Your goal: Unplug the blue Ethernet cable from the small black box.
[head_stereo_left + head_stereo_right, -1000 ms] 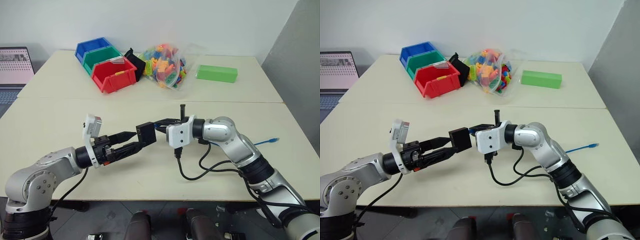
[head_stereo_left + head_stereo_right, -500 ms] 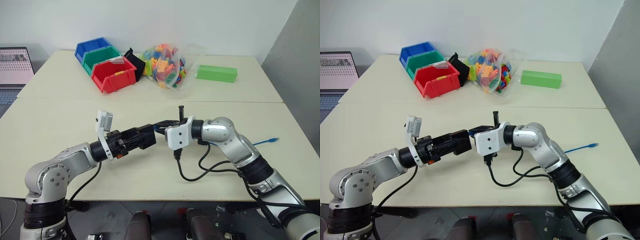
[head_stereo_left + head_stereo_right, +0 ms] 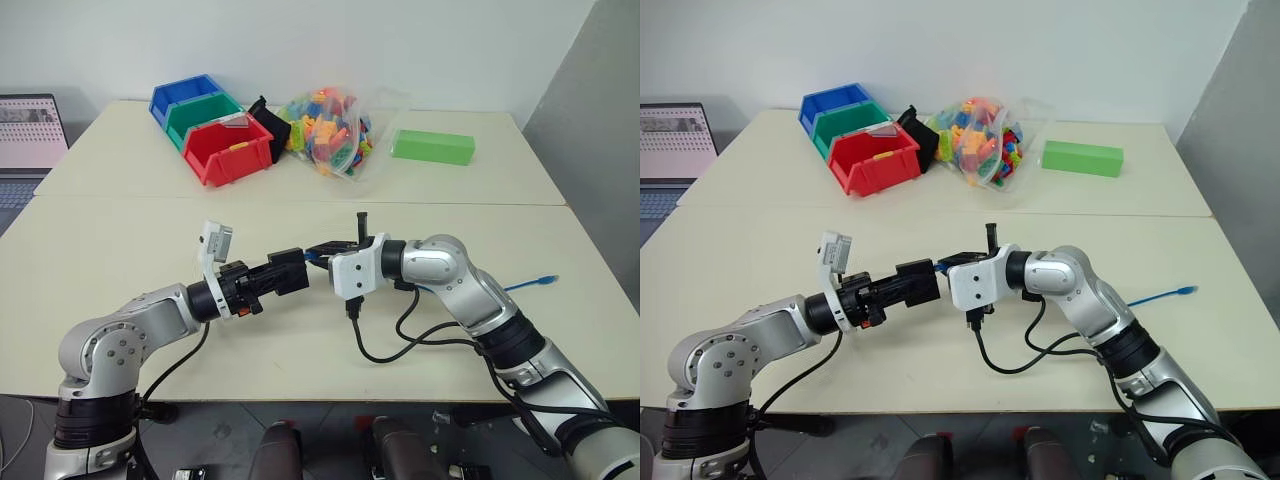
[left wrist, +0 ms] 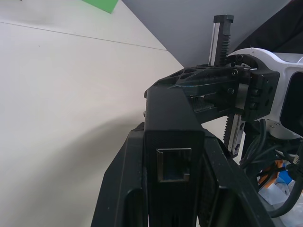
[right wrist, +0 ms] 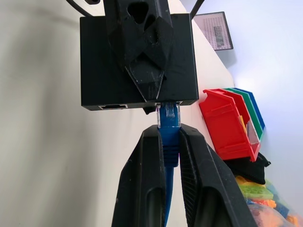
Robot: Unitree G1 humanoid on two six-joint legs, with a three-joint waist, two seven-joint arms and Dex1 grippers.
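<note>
Sitting mid-frame in the head views, lifted above the near table [image 3: 120,230]: the small black box [image 3: 289,270], pinched between the closed fingers of the left gripper [image 3: 272,277] reaching in from the lower left. In the left wrist view, hugging both flat sides of the box [image 4: 173,156], with an empty port facing the camera. Meeting it from the right: the right gripper [image 3: 322,250], clamped tight on the plug end of the blue Ethernet cable [image 5: 168,137], plug still seated in the box's edge port beside a second, empty port. Trailing away behind the right arm, the cable's far end [image 3: 541,281] lying on the table at the right edge of the frame.

Compared with a second ago: left fingers then spread wide and just short of the box, now closed on it; left arm drawn slightly inward toward centre. Right gripper keeping the same place and grip throughout.

Farther back, on the second table: red bin [image 3: 228,150], green bin [image 3: 200,112] and blue bin [image 3: 183,95] in the upper left, a bag of coloured blocks [image 3: 328,128] at upper centre, a green block [image 3: 433,146] to its right, a laptop [image 3: 30,135] at the left edge.
</note>
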